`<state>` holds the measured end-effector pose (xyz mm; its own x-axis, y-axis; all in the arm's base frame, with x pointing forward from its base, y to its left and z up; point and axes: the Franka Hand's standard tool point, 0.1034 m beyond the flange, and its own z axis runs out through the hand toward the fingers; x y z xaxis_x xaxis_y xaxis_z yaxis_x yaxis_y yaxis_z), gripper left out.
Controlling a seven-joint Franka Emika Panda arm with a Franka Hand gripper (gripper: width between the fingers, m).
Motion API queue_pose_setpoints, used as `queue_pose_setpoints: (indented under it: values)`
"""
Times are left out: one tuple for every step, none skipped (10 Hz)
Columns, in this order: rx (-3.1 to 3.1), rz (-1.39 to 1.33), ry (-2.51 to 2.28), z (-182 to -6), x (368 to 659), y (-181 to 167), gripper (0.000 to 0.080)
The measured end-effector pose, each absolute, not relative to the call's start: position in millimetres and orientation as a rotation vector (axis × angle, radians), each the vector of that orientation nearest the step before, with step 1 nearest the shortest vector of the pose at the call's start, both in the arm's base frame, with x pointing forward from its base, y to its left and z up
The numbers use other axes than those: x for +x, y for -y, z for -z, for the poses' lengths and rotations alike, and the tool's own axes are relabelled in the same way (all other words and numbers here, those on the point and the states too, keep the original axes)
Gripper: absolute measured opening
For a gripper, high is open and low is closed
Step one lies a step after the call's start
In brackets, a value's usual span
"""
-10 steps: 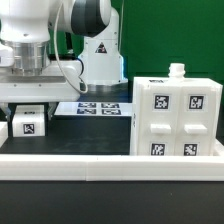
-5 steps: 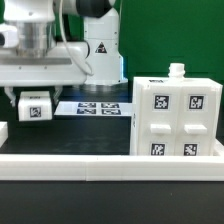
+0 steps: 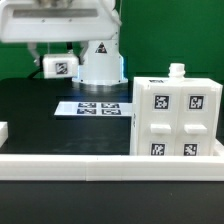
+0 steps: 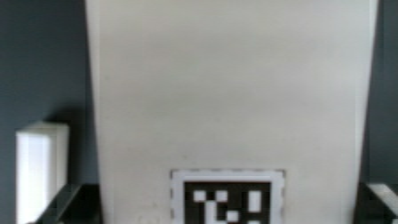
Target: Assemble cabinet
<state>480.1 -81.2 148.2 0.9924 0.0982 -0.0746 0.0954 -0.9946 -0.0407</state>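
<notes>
Gripping a tagged white panel point(image 3: 60, 66), fingers point(image 4: 59, 204) high above black table point(image 3: 30, 95), cabinet box point(image 3: 175, 115) well apart

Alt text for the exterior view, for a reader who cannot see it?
The gripper holds a small tagged white panel in the air above the black table. At the exterior view's right stands the large white cabinet box, four tags on its front; the marker board lies flat mid-table.
</notes>
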Motion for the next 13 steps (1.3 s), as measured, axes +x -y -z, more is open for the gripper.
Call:
queue_pose_setpoints:
  values:
    - [-3.107, -0.122, 0.071, -157.1, 490, 63, 0.0563]
    - [-3.121, -0.107, 0.054, -164.5, 504, 42, 0.0563]
    - [-3.127, -0.104, 0.003, -167.6, 519, 24, 0.0563]
    - [-3.133, -0.115, -0.049, -170.6, 541, 6, 0.0563]
    - [-3.141, -0.118, -0.077, -172.7, 565, -10, 0.0563]
    - [-3.146, -0.114, -0.108, -168.3, 576, -17, 0.0563]
    - [-3.146, -0.119, -0.102, -166.4, 575, -17, 0.0563]
    - [-3.147, -0.121, -0.103, -165.9, 575, -17, 0.0563]
    - [-3.147, -0.121, -0.103, -165.7, 575, -17, 0.0563]
    - [-3.147, -0.122, -0.103, -165.4, 575, -17, 0.0563]
    - [-3.147, -0.124, -0.106, -166.0, 575, -19, 0.0563]
    - [-3.142, -0.121, -0.110, -171.0, 579, -30, 0.0563]
    - [-3.138, -0.110, -0.120, -177.7, 587, -43, 0.0563]
